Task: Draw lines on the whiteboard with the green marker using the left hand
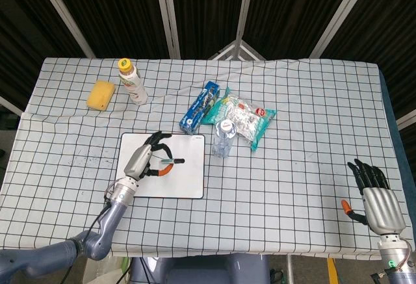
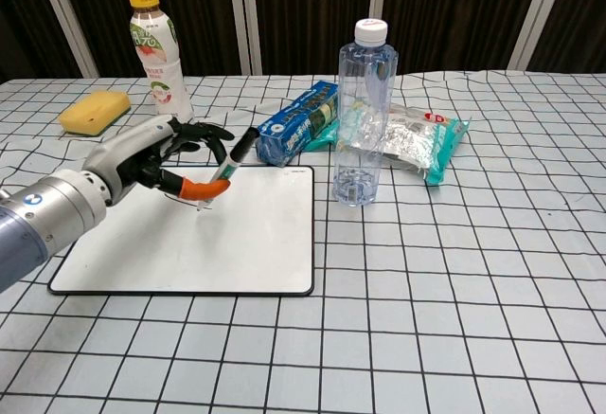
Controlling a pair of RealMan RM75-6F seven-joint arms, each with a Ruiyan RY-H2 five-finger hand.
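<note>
My left hand (image 1: 146,159) (image 2: 151,155) hovers over the whiteboard (image 1: 188,183) (image 2: 256,243) and grips the green marker (image 1: 170,161) (image 2: 225,167) between its orange-tipped thumb and fingers. The marker is tilted, black cap end up and to the right, tip down at the board's upper middle. Whether the tip touches the surface I cannot tell. The short dark line drawn on the board is visible just below the thumb. My right hand (image 1: 374,193) rests at the table's near right edge, fingers spread, holding nothing.
A clear water bottle (image 2: 363,111) stands just right of the board. Behind it lie a blue carton (image 2: 298,120) and a teal snack bag (image 2: 417,139). A drink bottle (image 2: 156,54) and yellow sponge (image 2: 95,111) sit at the back left.
</note>
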